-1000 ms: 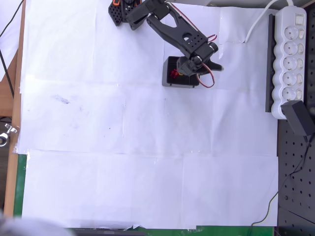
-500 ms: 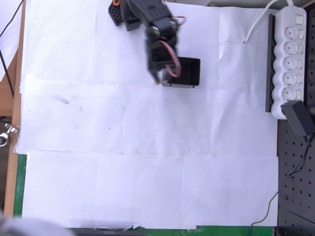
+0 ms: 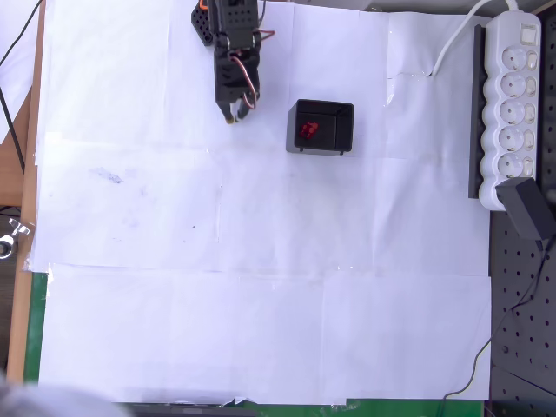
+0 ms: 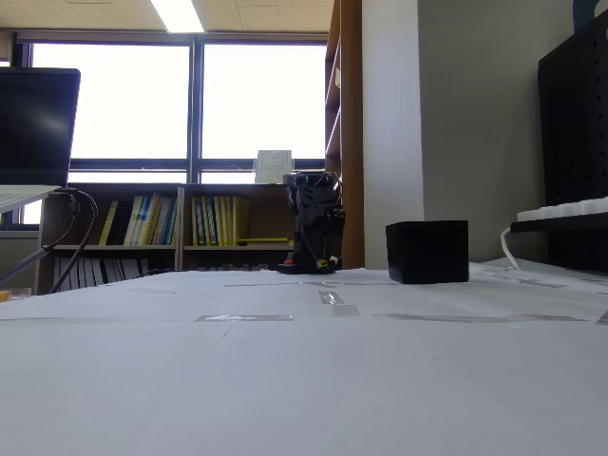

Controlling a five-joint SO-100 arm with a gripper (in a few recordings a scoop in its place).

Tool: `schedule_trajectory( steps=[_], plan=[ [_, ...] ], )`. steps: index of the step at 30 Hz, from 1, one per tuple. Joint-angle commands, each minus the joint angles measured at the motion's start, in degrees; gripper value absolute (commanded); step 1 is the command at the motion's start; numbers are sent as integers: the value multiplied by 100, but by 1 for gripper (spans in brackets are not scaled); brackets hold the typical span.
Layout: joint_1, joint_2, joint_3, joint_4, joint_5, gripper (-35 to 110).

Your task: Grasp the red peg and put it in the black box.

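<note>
Inside the black box [image 3: 321,127] the red peg [image 3: 307,130] lies on the floor, so little can go wrong (a careless sweep could knock the box); the gripper [image 3: 233,115] is folded near its base, jaw gap too small to tell

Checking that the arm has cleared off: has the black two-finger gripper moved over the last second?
Yes. The gripper went from above the small square black box to its left in the overhead view.

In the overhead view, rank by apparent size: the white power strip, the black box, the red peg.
Largest to smallest in the overhead view:
1. white power strip
2. black box
3. red peg, lying inside the box
</note>
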Motion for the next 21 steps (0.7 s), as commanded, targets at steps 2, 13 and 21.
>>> schedule_trajectory(
  steps=[2, 13, 21],
  plan=[
    [-26, -1090, -642, 246, 105, 0],
    [26, -2083, -712, 3164, -290, 0],
    [246, -2268, -712, 3305, -114, 1]
  ],
)
